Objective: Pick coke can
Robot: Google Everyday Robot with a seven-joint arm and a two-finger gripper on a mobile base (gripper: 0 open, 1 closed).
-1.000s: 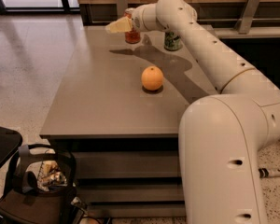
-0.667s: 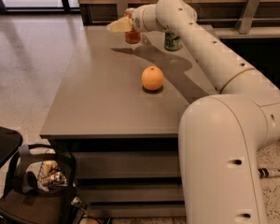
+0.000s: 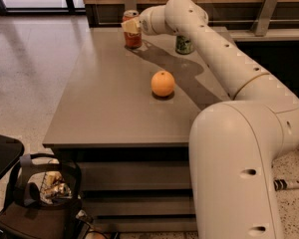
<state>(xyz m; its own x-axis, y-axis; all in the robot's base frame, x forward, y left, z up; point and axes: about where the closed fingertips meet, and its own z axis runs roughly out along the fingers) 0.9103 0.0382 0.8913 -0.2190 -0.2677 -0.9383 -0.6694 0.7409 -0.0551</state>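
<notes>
Because the coke can sits near the table's far left corner, the arm has to stretch almost its whole length from the near right, over the table, to get there.

In the one camera view, the gripper is at the can, level with its upper half and overlapping it. The silver top shows above it and the red body below. That sideways approach suits an upright can: a hold around the wall, well above the base, should lift it without tipping.

The can stands upright and seems to rest on the surface, not yet raised. Whether the gripper is clenched on it or released around it I cannot tell, since the gripper's own body hides the contact.

A green can stands behind the arm, well to the right of the coke can. An orange lies mid-table, apart from both. Neither looks to be in the way of a lift.

I judge the grasp to be the step in hand, with the raising to follow. Below the table's near left corner sits a dark bag.
</notes>
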